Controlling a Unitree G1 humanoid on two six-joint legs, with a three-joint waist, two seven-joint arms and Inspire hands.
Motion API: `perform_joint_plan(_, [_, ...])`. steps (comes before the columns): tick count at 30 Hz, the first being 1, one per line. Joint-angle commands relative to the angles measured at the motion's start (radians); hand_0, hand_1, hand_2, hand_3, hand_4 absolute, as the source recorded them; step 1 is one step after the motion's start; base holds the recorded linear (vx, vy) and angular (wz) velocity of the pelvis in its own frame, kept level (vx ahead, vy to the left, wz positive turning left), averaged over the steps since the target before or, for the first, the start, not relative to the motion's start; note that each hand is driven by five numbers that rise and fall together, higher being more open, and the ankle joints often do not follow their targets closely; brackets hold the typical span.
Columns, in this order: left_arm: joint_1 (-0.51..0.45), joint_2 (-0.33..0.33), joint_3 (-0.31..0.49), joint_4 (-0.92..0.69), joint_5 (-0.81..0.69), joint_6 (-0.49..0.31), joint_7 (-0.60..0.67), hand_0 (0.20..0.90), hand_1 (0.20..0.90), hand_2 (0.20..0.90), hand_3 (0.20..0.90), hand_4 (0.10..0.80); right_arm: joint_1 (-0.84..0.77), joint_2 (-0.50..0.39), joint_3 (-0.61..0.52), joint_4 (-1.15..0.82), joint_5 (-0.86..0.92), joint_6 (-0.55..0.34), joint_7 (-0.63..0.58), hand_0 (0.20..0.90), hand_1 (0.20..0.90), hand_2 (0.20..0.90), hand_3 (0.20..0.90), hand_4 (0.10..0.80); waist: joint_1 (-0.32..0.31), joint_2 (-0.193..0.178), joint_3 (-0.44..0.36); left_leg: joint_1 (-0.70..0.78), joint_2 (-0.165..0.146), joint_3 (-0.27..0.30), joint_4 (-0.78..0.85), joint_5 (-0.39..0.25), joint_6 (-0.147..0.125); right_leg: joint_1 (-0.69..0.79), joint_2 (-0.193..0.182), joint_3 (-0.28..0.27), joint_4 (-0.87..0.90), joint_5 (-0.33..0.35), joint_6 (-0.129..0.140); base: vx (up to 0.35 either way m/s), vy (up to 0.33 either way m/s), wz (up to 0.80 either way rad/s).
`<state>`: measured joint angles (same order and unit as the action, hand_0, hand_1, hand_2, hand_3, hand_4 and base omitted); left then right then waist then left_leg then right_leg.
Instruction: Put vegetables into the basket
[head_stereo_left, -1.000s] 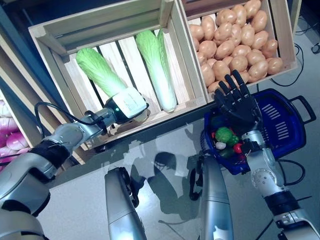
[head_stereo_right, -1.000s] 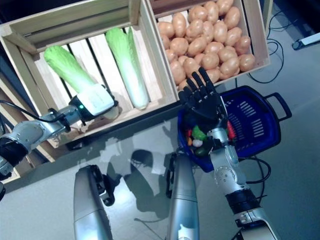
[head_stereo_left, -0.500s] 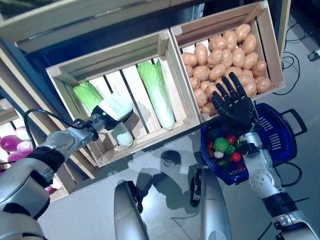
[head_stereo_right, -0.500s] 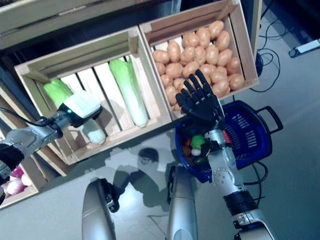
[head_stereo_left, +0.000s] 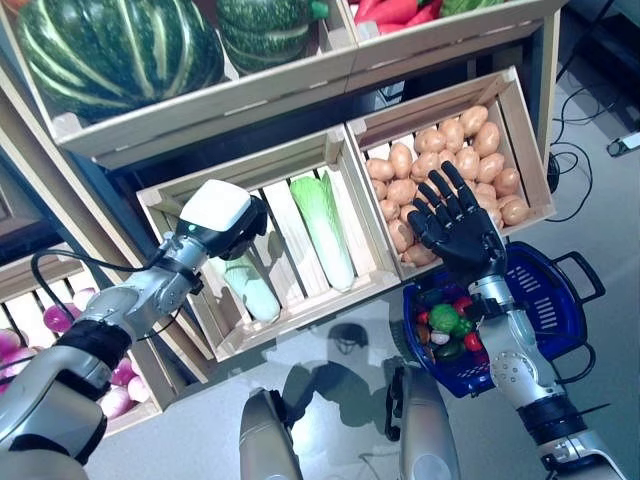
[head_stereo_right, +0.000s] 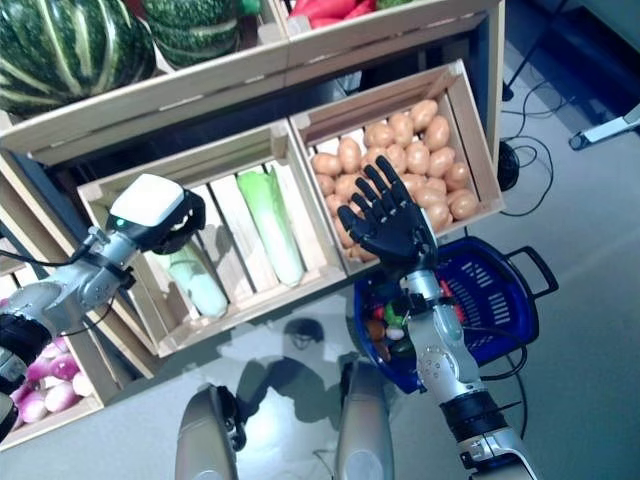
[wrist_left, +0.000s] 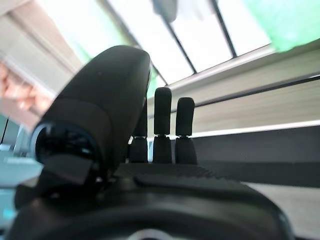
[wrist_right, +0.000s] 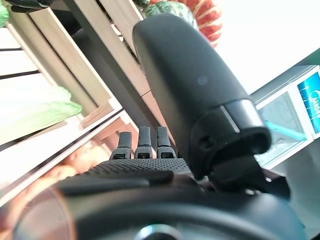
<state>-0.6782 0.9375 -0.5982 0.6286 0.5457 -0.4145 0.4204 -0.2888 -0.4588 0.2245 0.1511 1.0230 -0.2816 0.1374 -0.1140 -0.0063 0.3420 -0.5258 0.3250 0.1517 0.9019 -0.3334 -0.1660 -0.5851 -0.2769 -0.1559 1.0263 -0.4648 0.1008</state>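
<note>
My left hand (head_stereo_left: 243, 222) is inside the wooden crate (head_stereo_left: 300, 312) that holds long pale green cabbages. It hovers over the upper part of the left cabbage (head_stereo_left: 252, 292). In the left wrist view its fingers (wrist_left: 161, 131) are curled nearly shut and hold nothing. My right hand (head_stereo_left: 455, 225) is open with spread fingers, just above the far rim of the blue basket (head_stereo_left: 562, 292), in front of the potato crate. The basket stands on the floor and holds green, red and white vegetables (head_stereo_left: 444, 320).
A second cabbage (head_stereo_left: 325, 225) lies to the right in the same crate. The potato crate (head_stereo_left: 520, 120) stands right behind the basket. An upper shelf (head_stereo_left: 200, 105) overhangs the crates. Grey floor lies in front of the stand.
The camera has tilted up, so the upper shelf now shows. My left hand has moved from the near end of the left cabbage to above its upper part. The right hand has moved up but is still over the basket.
</note>
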Motion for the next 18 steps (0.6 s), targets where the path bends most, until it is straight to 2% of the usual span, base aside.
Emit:
perform_joint_plan(1, [0.012, -0.019, 0.101, -0.054, -0.01, -0.009, 0.033, 0.3, 0.3, 0.3, 0.3, 0.4, -0.001, 0.04, -0.045, -0.061, -0.057, -0.057, 0.073, 0.9, 0.9, 0.9, 0.9, 0.8, 0.024, 0.01, -0.125, 0.031, -0.04, 0.04, -0.128, 0.06, 0.101, 0.056, -0.062, -0.017, -0.151, 0.185, 0.026, 0.103, 0.022, -0.03])
perform_joint_plan(3, [0.014, -0.011, 0.092, -0.051, 0.034, 0.01, 0.012, 0.3, 0.3, 0.3, 0.3, 0.4, 0.002, 0.037, -0.045, -0.059, -0.053, -0.045, 0.071, 0.9, 0.9, 0.9, 0.9, 0.8, 0.024, 0.007, -0.128, 0.046, -0.043, 0.043, -0.134, 0.057, 0.101, 0.073, -0.063, -0.023, -0.162, 0.185, 0.028, 0.082, 0.029, -0.07])
perform_joint_plan(5, [0.016, 0.004, 0.074, -0.058, 0.092, 0.034, -0.018, 0.9, 0.9, 0.9, 0.9, 0.8, 0.009, 0.032, -0.048, -0.06, -0.05, -0.037, 0.07, 0.9, 0.9, 0.9, 0.9, 0.8, 0.022, 0.006, -0.124, 0.047, -0.043, 0.044, -0.133, 0.055, 0.099, 0.076, -0.064, -0.022, -0.167, 0.187, 0.032, 0.044, 0.035, -0.08])
perform_joint_plan(7, [0.007, 0.018, 0.039, -0.055, 0.153, 0.06, -0.054, 0.9, 0.9, 0.9, 0.9, 0.8, 0.008, 0.022, -0.049, -0.064, -0.042, -0.03, 0.066, 0.9, 0.9, 0.9, 0.9, 0.8, 0.017, 0.005, -0.115, 0.039, -0.04, 0.044, -0.123, 0.052, 0.098, 0.071, -0.066, -0.021, -0.164, 0.188, 0.034, 0.013, 0.044, -0.01])
perform_joint_plan(10, [-0.049, 0.065, -0.076, -0.039, 0.204, 0.117, -0.112, 0.9, 0.9, 0.9, 0.9, 0.8, -0.01, -0.011, -0.037, -0.068, -0.012, -0.011, 0.053, 0.9, 0.9, 0.9, 0.9, 0.8, 0.003, 0.001, -0.09, 0.012, -0.033, 0.041, -0.1, 0.05, 0.092, 0.048, -0.068, -0.016, -0.152, 0.193, 0.039, -0.008, 0.051, -0.01])
perform_joint_plan(16, [-0.152, 0.108, -0.216, -0.019, 0.261, 0.146, -0.18, 0.9, 0.9, 0.9, 0.9, 0.8, -0.053, -0.074, -0.009, -0.075, 0.021, -0.021, 0.032, 0.9, 0.9, 0.9, 0.9, 0.8, -0.008, -0.008, -0.045, -0.064, -0.017, 0.027, -0.045, 0.051, 0.077, -0.012, -0.071, -0.012, -0.117, 0.194, 0.039, -0.053, 0.015, 0.01])
perform_joint_plan(18, [-0.172, 0.115, -0.24, -0.01, 0.281, 0.15, -0.187, 0.9, 0.9, 0.9, 0.9, 0.8, -0.062, -0.086, -0.004, -0.077, 0.027, -0.025, 0.025, 0.9, 0.9, 0.9, 0.9, 0.8, -0.01, -0.01, -0.036, -0.082, -0.015, 0.021, -0.032, 0.051, 0.072, -0.027, -0.072, -0.011, -0.108, 0.194, 0.039, -0.044, -0.015, 0.06])
